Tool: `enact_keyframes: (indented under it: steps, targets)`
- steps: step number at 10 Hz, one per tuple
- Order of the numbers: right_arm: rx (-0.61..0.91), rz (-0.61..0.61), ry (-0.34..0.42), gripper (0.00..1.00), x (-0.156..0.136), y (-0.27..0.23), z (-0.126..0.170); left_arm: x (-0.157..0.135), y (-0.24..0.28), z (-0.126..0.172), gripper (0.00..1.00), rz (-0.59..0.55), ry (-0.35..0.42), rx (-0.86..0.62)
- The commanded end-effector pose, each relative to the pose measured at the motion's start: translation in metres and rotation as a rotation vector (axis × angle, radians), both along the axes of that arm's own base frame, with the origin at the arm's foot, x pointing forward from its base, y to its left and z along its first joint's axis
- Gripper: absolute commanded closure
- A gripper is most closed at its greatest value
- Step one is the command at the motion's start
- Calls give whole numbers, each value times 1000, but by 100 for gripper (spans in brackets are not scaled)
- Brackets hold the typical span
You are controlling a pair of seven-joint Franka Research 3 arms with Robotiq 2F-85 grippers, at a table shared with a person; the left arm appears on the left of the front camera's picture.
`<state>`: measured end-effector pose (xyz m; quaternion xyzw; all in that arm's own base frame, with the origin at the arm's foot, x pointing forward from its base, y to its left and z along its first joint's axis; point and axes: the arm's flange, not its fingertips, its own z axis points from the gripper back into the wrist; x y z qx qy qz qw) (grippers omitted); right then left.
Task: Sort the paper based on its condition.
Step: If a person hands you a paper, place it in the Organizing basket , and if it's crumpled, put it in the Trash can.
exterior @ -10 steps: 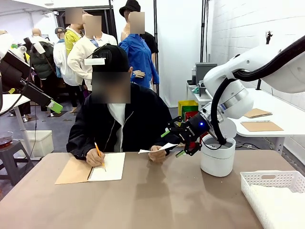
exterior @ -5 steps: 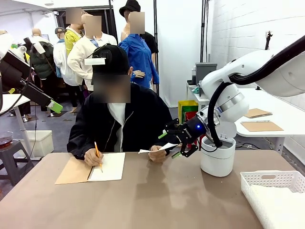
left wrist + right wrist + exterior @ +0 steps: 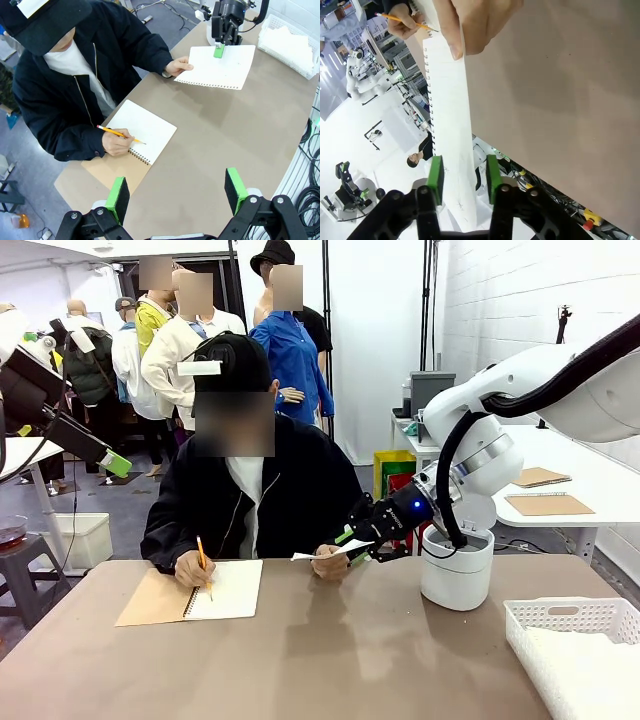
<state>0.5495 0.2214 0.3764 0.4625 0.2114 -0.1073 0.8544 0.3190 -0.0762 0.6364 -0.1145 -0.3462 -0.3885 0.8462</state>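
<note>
At the far side of the brown counter [image 3: 330, 660], the right gripper [image 3: 352, 540] reaches in with its jaws standing narrow about one end of a thin white sheet of paper with a perforated edge [image 3: 215, 67], one green pad on each face of it (in the right wrist view a sliver of gap shows beside one pad, so the pads are not pressed together). The sheet is up off the counter, roughly level, its other end pinched in the person's hand [image 3: 179, 65]. The person's other hand [image 3: 116, 146] holds a yellow pencil [image 3: 115, 132] over an open spiral-bound notebook with a brown cover [image 3: 145, 127], which lies flat on the counter. Just beside the right gripper stands a white cylindrical bin [image 3: 457, 575], and at the counter's right corner sits a white plastic lattice basket [image 3: 565, 618] with white material in it. The left gripper [image 3: 176, 195] hangs high over the counter, jaws wide, holding nothing
</note>
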Motion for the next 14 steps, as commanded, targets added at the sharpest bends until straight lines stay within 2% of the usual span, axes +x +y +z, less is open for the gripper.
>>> enact_keyframes:
  steps: [1,8,10,14]
  targets:
    - [0,-23,10,100,-2,-1,-1,0,0,1,0,7,8,-5]
    - [30,6,42,100,-4,-2,-1,0,0,1,0,7,8,-5]
    - [19,38,3,100,-9,1,7,0,0,1,0,7,8,-5]
    - [-79,146,-79,100,-37,7,51,0,0,1,0,7,8,-5]
